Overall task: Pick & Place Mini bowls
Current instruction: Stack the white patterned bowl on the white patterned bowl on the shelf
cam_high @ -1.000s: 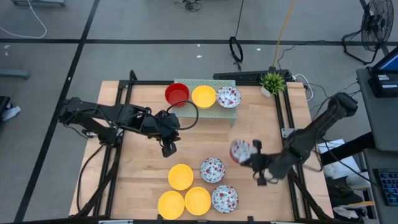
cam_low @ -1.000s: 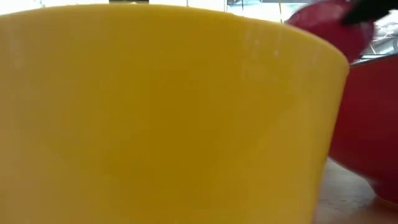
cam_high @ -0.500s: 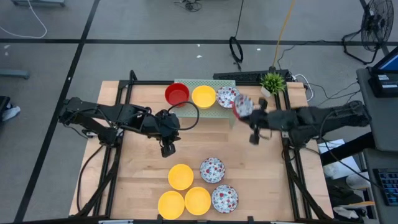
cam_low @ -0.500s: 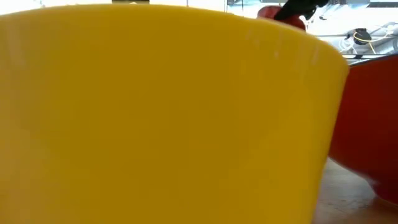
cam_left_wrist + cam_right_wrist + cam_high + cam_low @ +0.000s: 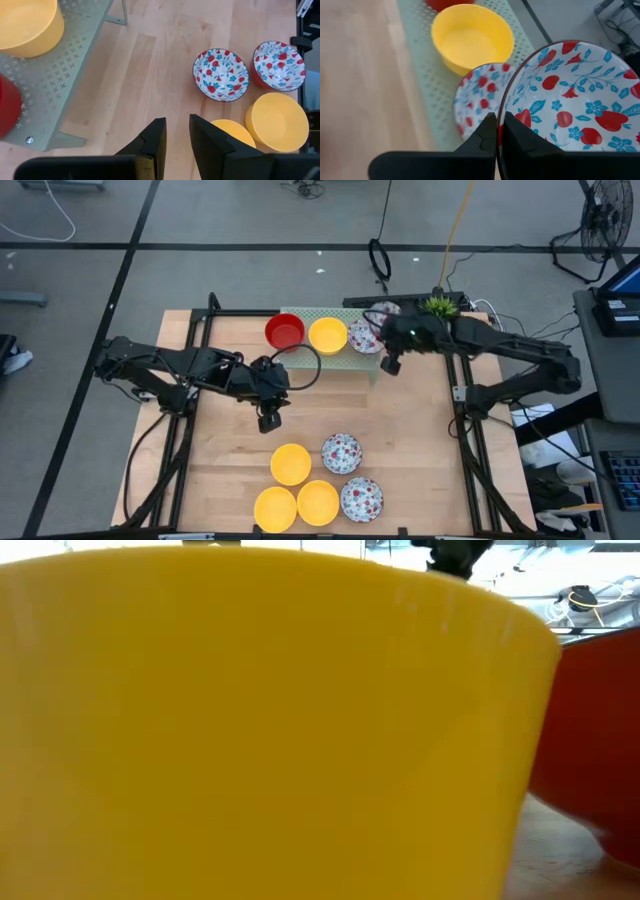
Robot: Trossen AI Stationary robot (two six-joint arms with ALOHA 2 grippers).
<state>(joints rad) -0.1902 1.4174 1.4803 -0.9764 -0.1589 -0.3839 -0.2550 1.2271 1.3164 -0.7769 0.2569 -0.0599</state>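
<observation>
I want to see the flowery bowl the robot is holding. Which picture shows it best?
The right wrist view: the held floral bowl fills it, clamped by the right end effector. The high view shows it small above the green rack. The other views miss it.

Floral bowl (image 5: 570,95) tilted over rack's floral bowl (image 5: 480,95)

Two dark jointed arms, black-fingered tools.

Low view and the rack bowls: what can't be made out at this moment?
- Low view: a yellow bowl fills the frame, hiding table and rack.
- High view: right gripper covers the floral bowl it grips.
- Left wrist view: red bowl cut off by edge.
</observation>
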